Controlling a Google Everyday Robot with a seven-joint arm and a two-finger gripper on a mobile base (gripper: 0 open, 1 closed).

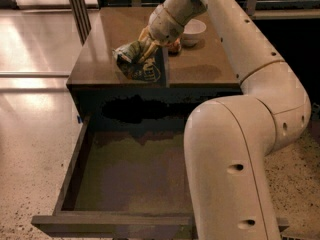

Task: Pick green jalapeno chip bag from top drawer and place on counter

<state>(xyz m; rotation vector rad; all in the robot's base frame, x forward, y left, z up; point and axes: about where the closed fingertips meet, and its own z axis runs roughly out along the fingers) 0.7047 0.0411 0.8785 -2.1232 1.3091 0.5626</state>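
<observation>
Your hand (pixel 146 45) is clamped on the green jalapeno chip bag (pixel 131 60), which hangs just beneath it over the front edge of the worktop (pixel 205 70), so lower straight down.

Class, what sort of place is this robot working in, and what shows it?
Probably a kitchenette or break room: a cabinet with counter and open drawer, a bowl, speckled floor. The gripper holds a chip bag over the counter.

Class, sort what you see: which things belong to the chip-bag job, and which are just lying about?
Job: green jalapeno chip bag; gripper holding it over the counter; open top drawer.
Lying about: white bowl; red can beside it.
</observation>
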